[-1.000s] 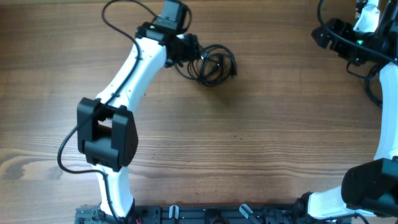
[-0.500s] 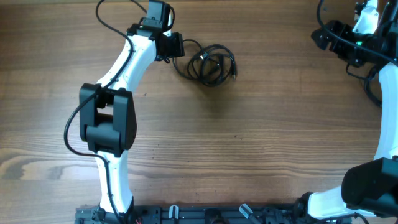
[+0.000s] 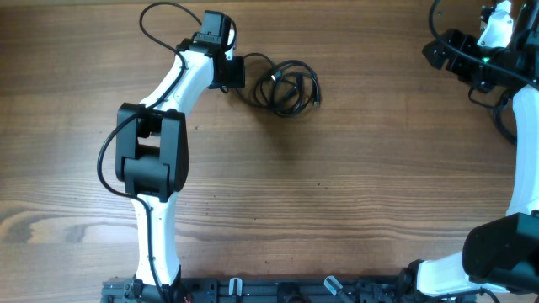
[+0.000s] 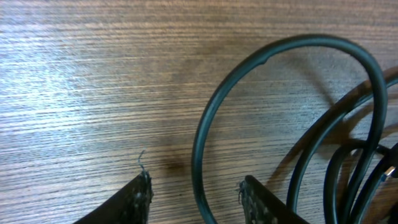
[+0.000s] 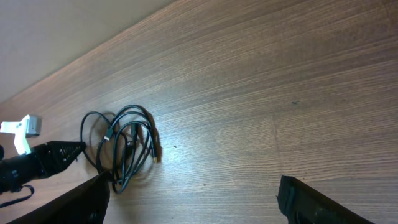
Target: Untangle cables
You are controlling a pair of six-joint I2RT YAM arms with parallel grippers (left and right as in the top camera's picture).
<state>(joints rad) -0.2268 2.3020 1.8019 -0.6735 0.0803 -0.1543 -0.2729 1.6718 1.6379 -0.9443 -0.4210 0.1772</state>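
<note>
Cables [image 3: 286, 87], thin black knotted cords: left gripper [image 4: 196, 198] half-open astride one outer loop, nothing clamped; a pull there may drag the bundle and tighten the knot.

We see a brown wooden counter [image 4: 93, 74], fine straight grain, smooth with a soft matt sheen, under the left pincer [image 4: 195, 198]. Its black plastic fingers [image 4: 138, 198] look matt, with rough, frayed edges. Between them, the thin black cables [image 4: 205, 143] wear a smooth, rubbery, faintly glossy jacket.
</note>
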